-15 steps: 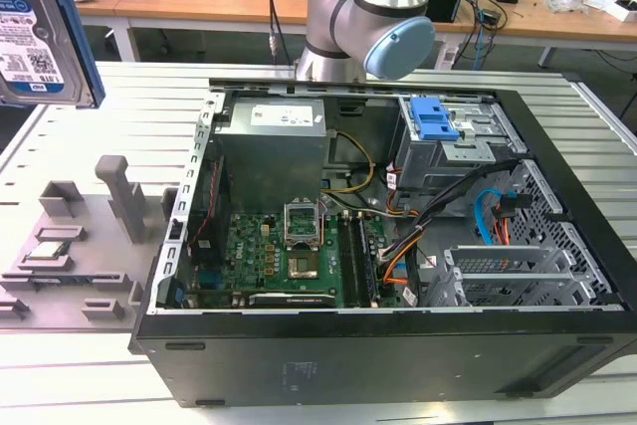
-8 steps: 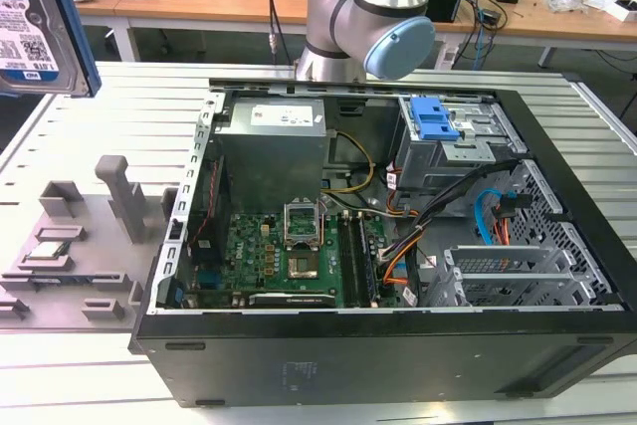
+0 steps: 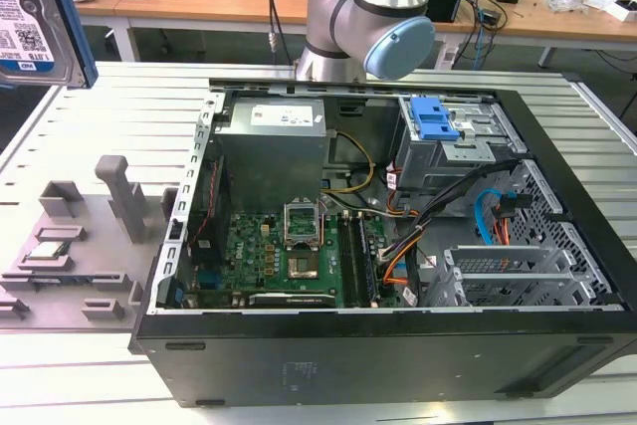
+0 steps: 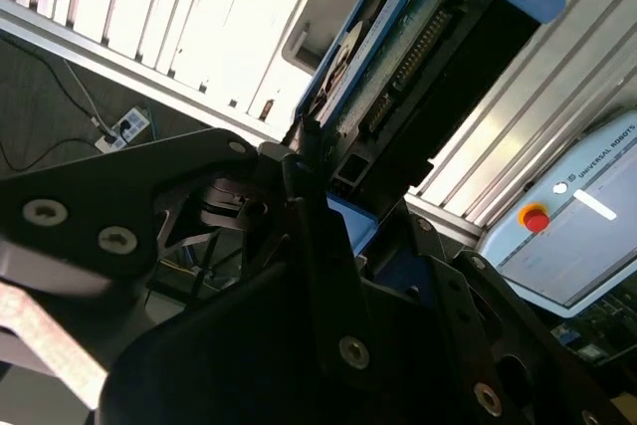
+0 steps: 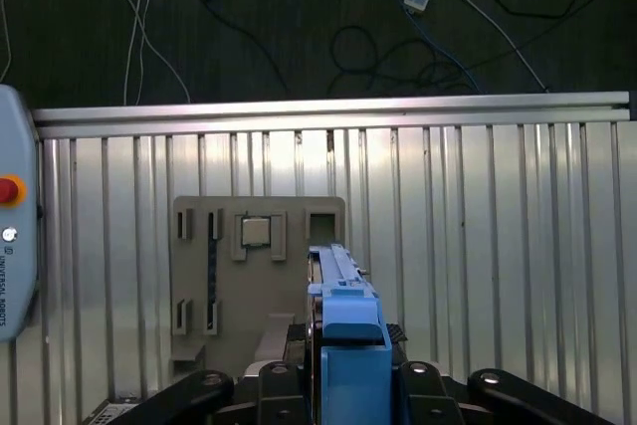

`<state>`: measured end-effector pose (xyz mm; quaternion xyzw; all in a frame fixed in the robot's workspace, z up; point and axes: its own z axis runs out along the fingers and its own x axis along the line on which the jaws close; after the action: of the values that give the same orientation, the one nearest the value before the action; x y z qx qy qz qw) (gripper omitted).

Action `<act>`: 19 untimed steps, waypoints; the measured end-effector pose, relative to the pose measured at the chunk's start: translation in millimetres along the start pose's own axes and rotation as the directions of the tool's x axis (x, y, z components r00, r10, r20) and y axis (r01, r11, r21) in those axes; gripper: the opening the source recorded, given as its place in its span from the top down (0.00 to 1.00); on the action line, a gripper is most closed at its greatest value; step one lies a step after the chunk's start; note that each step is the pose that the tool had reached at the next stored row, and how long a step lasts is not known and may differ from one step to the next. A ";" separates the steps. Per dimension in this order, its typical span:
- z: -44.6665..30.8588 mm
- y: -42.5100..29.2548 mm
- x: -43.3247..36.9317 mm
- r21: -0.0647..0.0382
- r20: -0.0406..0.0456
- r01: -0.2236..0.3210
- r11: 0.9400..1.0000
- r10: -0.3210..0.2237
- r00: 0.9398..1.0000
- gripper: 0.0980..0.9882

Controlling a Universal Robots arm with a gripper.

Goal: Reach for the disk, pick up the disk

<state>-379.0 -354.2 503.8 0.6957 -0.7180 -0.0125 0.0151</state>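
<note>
The disk (image 3: 35, 17) hangs high in the air at the exterior view's top left, its white-and-blue label facing the camera and a blue rail along its edge. In the first wrist view I see the disk (image 5: 346, 316) edge-on with its blue rail up, standing between the black fingers of my gripper (image 5: 348, 385), which is shut on it. The second wrist view shows the disk's (image 4: 418, 57) circuit-board side and blue rails, clamped by a black finger (image 4: 309, 196). The disk is well above the ribbed table.
A grey fixture plate (image 3: 70, 256) with a small square processor chip (image 3: 45, 251) lies on the ribbed table (image 3: 109, 106), to the left of the disk in the first wrist view (image 5: 256, 232). An open computer case (image 3: 398, 345) takes up the middle. A teach pendant (image 5: 15, 236) lies at the table's side.
</note>
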 end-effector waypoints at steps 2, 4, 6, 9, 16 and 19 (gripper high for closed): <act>0.0 -0.1 0.0 0.000 0.000 0.000 1.000 0.000 1.000 0.70; -0.1 -2.6 0.0 0.000 0.000 0.000 1.000 0.000 1.000 0.70; -0.3 -8.1 -0.3 0.000 -0.001 0.000 1.000 0.000 1.000 0.70; -0.7 -20.1 -0.7 0.000 -0.001 0.000 1.000 0.000 1.000 0.70; -2.1 -52.8 -1.7 0.000 -0.001 0.000 1.000 0.000 1.000 0.70; -2.6 -67.3 -2.2 0.000 -0.001 0.000 1.000 0.000 1.000 0.70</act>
<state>-311.6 -354.2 503.8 0.6957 -0.7181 -0.0121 0.0154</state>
